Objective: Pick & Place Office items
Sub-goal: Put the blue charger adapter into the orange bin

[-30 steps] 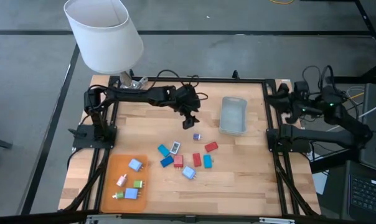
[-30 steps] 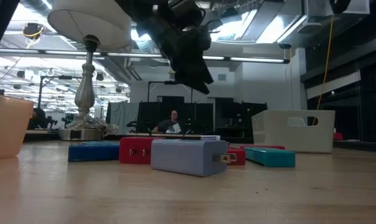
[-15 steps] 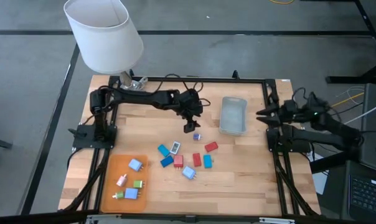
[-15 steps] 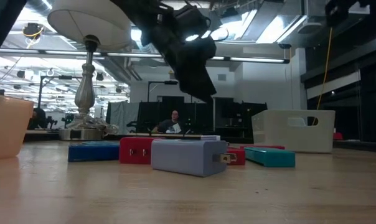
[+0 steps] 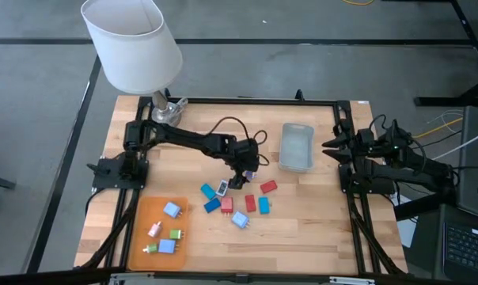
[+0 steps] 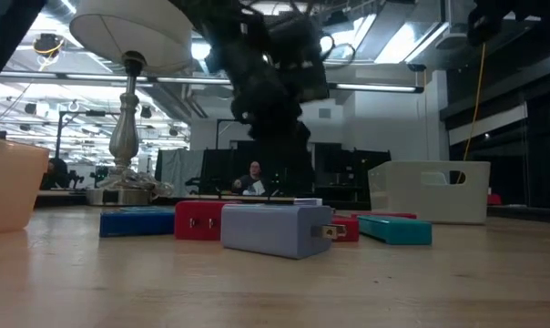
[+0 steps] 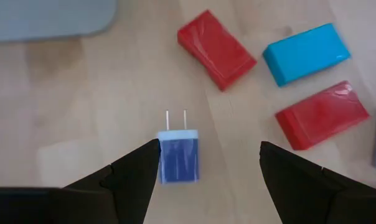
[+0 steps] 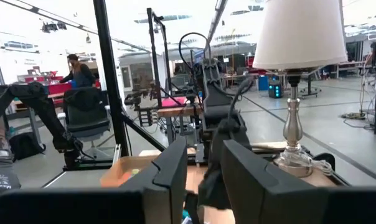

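Table carries the grey-blue bin and orange tray, five pieces already on the tray, so likely the drop point. Remaining office items cluster mid-table. Left gripper hangs over them, aligned for a pick: fingers apart, holding nothing, a small blue plug piece between them. Right gripper parked at the table's right edge, fingers together, empty.

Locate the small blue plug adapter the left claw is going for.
The blue plug adapter lies flat on the table mid-board, between the open left claw's fingers in the left wrist view, beside two red blocks.
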`<state>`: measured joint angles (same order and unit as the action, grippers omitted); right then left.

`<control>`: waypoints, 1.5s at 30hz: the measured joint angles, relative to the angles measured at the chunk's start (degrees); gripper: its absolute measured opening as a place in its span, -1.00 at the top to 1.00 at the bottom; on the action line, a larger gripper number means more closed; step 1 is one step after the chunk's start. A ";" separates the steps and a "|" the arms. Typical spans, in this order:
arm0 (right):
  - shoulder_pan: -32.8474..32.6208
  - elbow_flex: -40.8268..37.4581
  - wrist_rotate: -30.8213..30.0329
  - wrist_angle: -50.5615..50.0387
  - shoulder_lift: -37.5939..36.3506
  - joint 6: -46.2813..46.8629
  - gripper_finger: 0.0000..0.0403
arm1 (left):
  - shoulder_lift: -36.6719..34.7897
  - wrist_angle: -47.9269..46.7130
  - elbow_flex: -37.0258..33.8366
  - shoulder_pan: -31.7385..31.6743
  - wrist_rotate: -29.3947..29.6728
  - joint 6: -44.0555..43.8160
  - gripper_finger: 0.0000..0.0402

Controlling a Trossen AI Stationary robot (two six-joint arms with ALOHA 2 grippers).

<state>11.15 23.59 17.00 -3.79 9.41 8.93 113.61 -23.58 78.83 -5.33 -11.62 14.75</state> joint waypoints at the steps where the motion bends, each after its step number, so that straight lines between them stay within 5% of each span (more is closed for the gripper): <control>1: 0.00 -0.03 0.02 -0.11 0.00 0.00 0.50 | 0.88 0.12 0.00 0.03 0.14 -0.73 -0.35; 28: 0.01 -17.77 1.98 26.32 -0.61 8.65 0.50 | 6.02 1.66 -0.03 -1.28 2.07 -5.70 -0.32; 40: 0.01 -17.77 1.92 27.88 -0.61 8.87 0.50 | 7.09 5.66 -0.01 -0.08 3.42 -7.11 -0.07; 45: 0.01 -17.77 1.92 27.84 -0.61 8.90 0.50 | 7.11 4.10 0.58 -0.57 -2.18 -14.61 0.29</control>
<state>11.16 5.82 18.92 24.05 8.80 17.82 120.73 -19.49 79.40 -5.90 -13.80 0.14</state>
